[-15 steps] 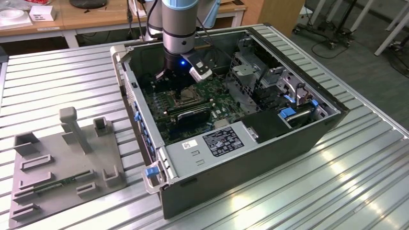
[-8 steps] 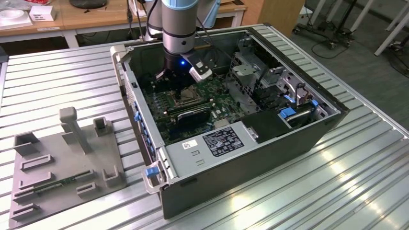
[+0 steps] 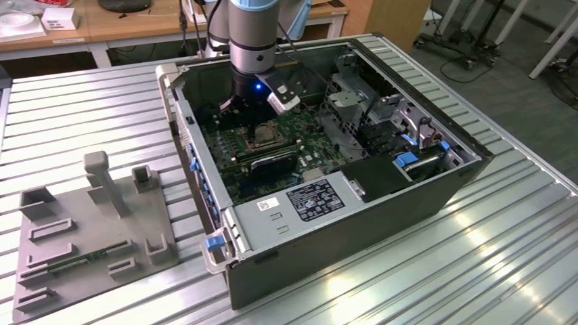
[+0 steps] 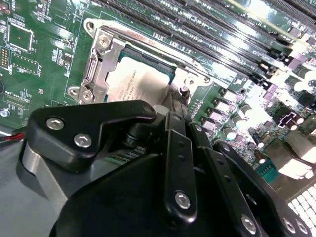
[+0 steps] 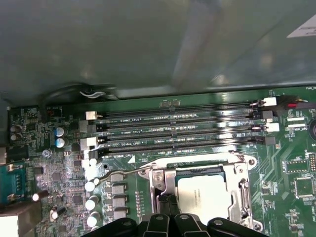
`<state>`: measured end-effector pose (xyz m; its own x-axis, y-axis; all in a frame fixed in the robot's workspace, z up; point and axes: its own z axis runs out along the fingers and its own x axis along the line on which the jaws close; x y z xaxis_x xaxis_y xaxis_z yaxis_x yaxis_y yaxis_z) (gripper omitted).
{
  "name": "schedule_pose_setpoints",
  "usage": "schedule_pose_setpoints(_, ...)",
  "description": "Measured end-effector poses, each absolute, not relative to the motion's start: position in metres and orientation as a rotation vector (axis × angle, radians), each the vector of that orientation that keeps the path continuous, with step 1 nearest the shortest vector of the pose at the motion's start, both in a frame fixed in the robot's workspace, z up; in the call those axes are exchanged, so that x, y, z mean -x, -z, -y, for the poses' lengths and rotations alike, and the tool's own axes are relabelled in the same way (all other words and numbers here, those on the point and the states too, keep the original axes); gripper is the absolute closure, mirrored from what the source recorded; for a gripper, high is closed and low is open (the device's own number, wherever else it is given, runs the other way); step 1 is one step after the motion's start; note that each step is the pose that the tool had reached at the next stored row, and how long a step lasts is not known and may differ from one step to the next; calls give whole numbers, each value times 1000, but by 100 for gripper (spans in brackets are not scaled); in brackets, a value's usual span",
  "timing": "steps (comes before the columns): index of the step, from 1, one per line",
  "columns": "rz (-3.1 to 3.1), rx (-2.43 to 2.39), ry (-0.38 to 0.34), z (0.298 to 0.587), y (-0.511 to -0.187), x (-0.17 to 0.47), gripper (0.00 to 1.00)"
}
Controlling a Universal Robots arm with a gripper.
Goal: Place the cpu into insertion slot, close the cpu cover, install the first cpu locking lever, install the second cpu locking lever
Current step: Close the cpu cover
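Cpu (image 5: pixel 205 197) lies seated in the insertion slot (image 5: pixel 197 171), pale face up, with the cpu cover (image 5: pixel 243 185) lying flat around it. In the exterior view this spot sits in the upper middle of the frame, inside the open computer case (image 3: pixel 361 230) on the table (image 3: pixel 91 101). The pincer (image 5: pixel 168 205) hangs at the socket's edge, its black fingers (image 4: pixel 175 123) apparently pressed together, near a thin metal lever (image 5: pixel 123 173).

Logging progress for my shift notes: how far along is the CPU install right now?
Done: the cpu sits in the insertion slot, with the cpu cover down around it. In hand: the gripper is at the socket's edge, by a wire lever. Left: lever latching, which I cannot confirm.
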<state>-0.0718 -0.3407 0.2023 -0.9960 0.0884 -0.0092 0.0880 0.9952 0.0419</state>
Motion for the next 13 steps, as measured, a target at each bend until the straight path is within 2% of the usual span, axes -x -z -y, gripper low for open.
schedule_pose_setpoints(13,-3124,-138,-64,341,-200,73,89)
